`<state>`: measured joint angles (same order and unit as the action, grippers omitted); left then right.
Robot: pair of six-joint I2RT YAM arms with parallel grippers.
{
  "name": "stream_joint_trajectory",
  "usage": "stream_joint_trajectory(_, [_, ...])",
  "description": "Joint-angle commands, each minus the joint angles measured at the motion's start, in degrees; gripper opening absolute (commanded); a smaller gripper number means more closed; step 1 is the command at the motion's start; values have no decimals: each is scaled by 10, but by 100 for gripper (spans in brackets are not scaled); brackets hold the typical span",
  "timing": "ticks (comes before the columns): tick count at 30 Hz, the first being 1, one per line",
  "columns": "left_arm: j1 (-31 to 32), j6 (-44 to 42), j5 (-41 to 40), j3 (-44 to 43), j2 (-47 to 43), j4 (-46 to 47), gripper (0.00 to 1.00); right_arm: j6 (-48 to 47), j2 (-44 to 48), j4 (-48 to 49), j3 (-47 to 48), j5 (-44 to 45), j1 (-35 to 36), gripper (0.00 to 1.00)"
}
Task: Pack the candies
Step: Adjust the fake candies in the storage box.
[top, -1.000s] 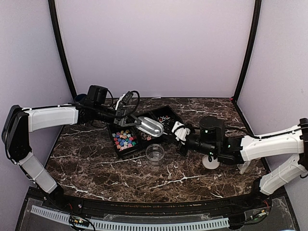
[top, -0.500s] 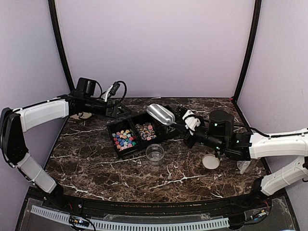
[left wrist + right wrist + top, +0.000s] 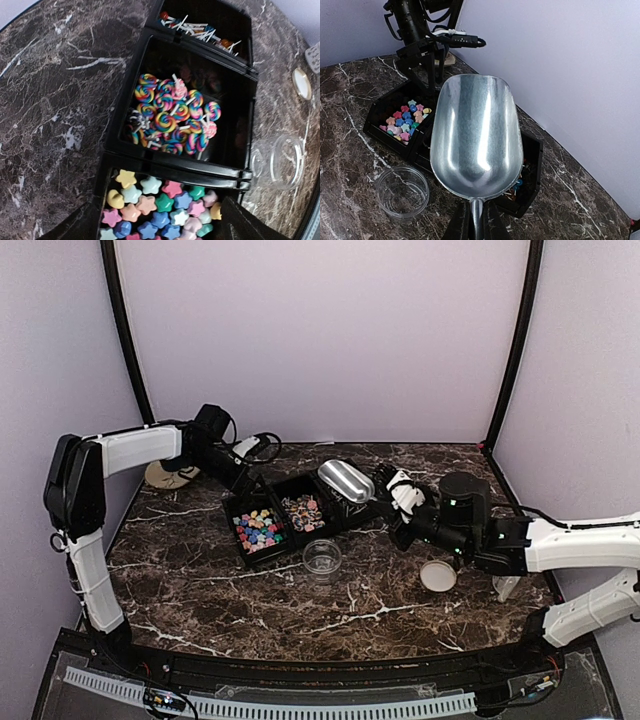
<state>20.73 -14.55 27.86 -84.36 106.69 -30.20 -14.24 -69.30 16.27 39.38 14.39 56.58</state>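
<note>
Left gripper [image 3: 160,227], fingers spread wide and holding nothing, hangs above the black tray [image 3: 175,169] on the bench [image 3: 200,580]. The candies [image 3: 160,210] are star-shaped and lie in the tray's end compartment; swirl lollipops [image 3: 170,117] fill the middle one. Right gripper [image 3: 476,227] is clamped on the metal scoop [image 3: 475,135], raised over the tray's other end. A clear cup [image 3: 322,558] stands just beside the tray.

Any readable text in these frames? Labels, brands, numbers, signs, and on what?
No readable text in any view.
Scoop: bare metal, no stamp visible.
Black trays: no label showing.
Clear cup and round lid: unmarked as far as can be seen.
Candies: no print showing on them.
</note>
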Motion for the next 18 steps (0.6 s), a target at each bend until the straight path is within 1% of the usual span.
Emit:
stream_joint_trajectory(1, [-4, -73, -82, -78, 45, -87, 86, 20, 30, 29, -21, 7, -5, 0])
stream_joint_trajectory(3, [-4, -85, -108, -93, 59, -93, 84, 23, 40, 29, -25, 2, -5, 0])
stream_joint_trajectory(10, [-4, -113, -126, -97, 86, -98, 76, 30, 58, 34, -34, -11, -5, 0])
stream_joint_trajectory(18, [-5, -116, -143, -119, 135, -99, 60, 34, 48, 31, -30, -25, -5, 0])
